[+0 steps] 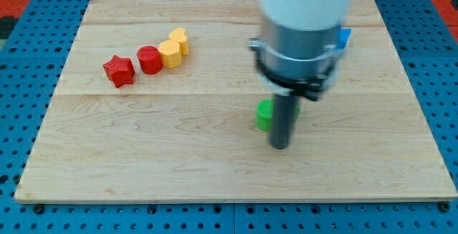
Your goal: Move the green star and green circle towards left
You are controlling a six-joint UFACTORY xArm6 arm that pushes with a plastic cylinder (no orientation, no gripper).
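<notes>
My tip (280,147) rests on the wooden board (179,148), right of centre. A green block (265,114), round as far as it shows, sits just left of the rod and a little behind it; the rod hides its right side. A sliver of green (297,107) shows on the rod's right side; I cannot tell whether it is the star or part of the same block. The arm's body covers what lies above.
A red star (119,70), a red round block (149,59), a yellow hexagon-like block (170,53) and a yellow heart-like block (179,40) form a line at the upper left. A blue block (345,38) peeks out right of the arm.
</notes>
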